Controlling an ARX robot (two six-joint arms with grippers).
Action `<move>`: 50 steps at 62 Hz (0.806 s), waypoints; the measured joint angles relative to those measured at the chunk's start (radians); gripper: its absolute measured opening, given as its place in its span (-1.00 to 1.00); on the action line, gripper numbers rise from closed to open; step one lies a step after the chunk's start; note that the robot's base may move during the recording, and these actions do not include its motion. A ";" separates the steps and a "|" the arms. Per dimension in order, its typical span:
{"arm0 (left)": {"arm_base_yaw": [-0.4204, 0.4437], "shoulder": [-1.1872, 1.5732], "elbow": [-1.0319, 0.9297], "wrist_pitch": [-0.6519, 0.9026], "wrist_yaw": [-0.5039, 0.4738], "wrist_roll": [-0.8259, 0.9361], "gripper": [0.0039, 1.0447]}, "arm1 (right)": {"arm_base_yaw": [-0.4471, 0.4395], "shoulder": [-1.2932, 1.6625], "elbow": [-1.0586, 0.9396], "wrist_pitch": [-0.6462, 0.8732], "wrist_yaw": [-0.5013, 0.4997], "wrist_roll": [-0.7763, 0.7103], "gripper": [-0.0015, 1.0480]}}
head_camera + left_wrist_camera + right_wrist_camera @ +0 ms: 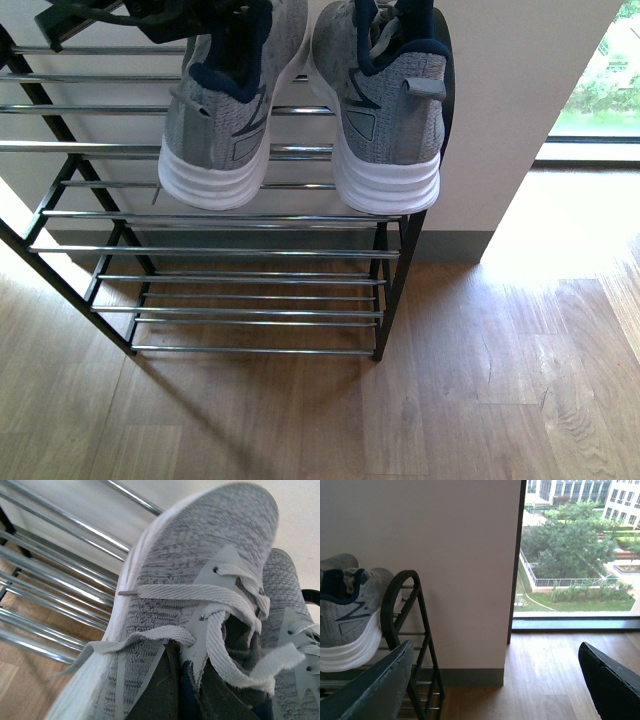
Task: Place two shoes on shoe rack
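Left sneaker (225, 120) & right sneaker (385, 110) sit side by side on shoe rack (250, 250) upper tier, heels out, so task looks nearly done; right gripper (490, 680) spread wide w/ nothing, left gripper (183, 677) apparently pinching left sneaker's tongue, release pending.

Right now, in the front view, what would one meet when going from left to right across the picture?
shoe rack's left frame → left grey sneaker → right grey sneaker → white wall → window
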State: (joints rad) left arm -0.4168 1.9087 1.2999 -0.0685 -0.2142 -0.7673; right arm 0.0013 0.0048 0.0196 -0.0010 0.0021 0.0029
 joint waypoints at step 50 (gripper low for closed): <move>-0.029 -0.161 -0.140 0.072 -0.005 -0.021 0.69 | 0.000 0.000 0.000 0.000 0.000 0.000 0.82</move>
State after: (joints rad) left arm -0.4454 1.7477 1.1603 0.0032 -0.2188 -0.7879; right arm 0.0013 0.0048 0.0196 -0.0010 0.0021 0.0029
